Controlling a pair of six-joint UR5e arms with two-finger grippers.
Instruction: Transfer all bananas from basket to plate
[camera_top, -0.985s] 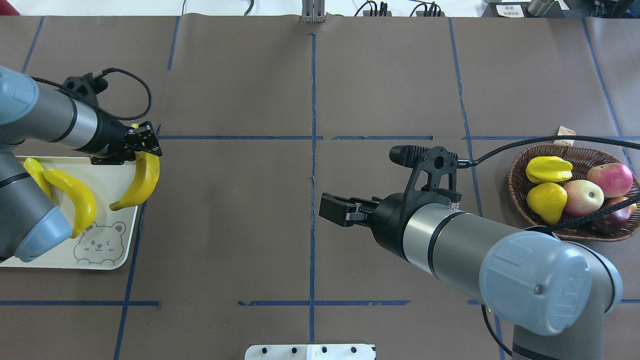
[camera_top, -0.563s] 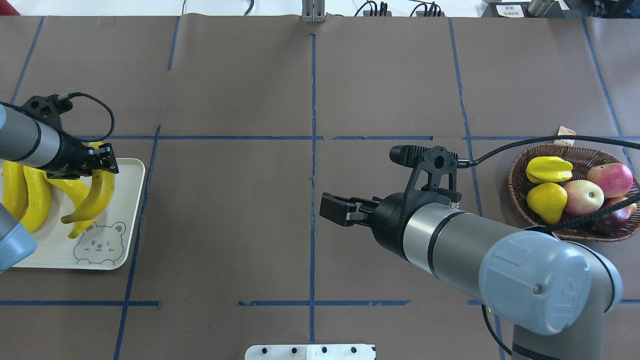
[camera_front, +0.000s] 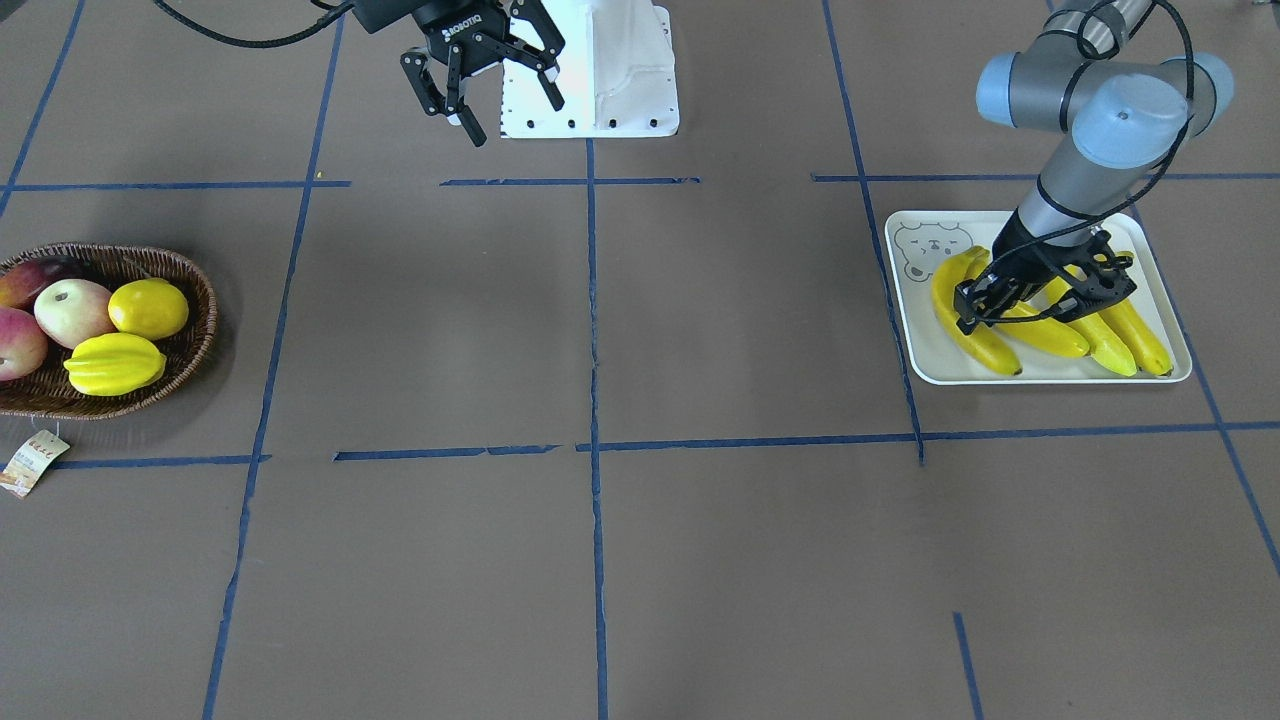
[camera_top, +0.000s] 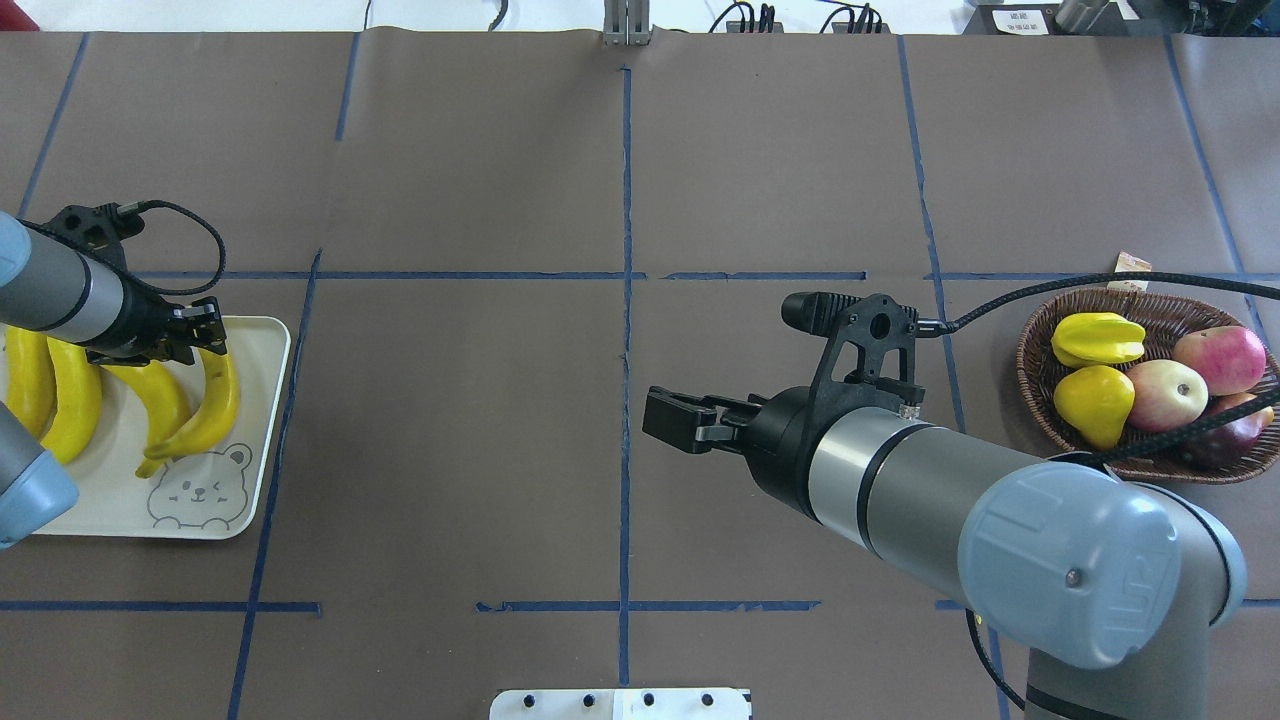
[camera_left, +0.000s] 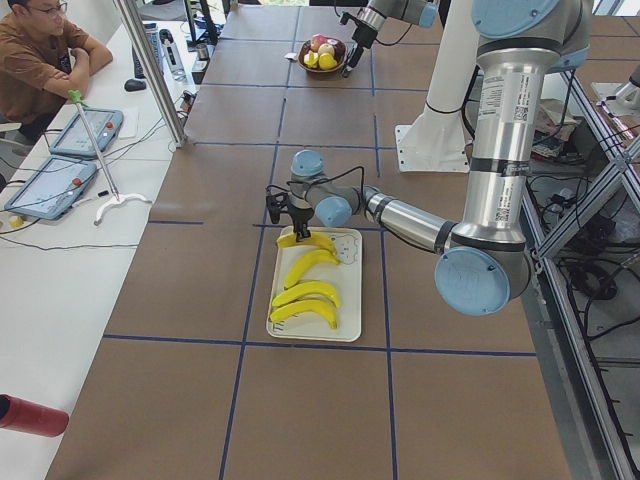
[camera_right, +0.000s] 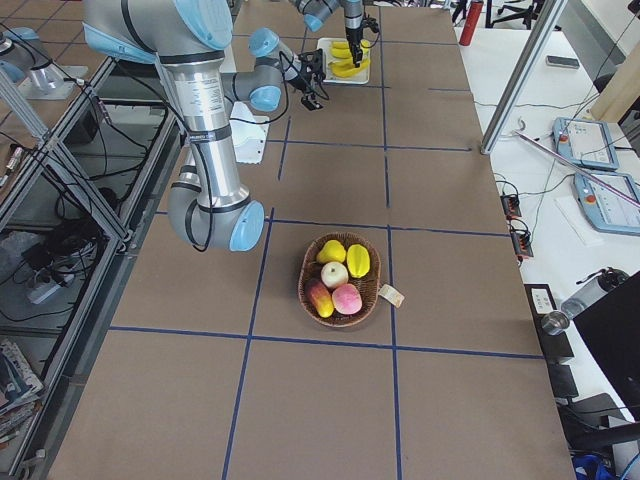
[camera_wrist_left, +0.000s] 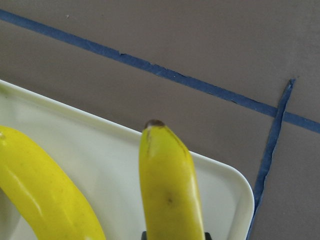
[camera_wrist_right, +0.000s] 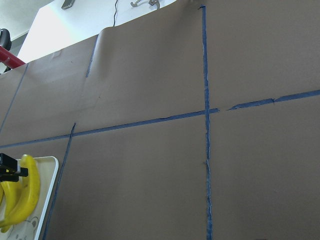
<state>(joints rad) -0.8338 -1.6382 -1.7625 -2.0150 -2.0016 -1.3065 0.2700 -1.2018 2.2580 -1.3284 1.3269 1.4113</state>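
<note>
Lower now, banana in left tool, inside plate rim.

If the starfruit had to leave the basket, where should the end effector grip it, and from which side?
Probably take the starfruit across its short width at mid-length, coming straight down. It lies on its side, upper surface exposed, while the basket wall and the round yellow fruit beside it block sideways approaches.
</note>
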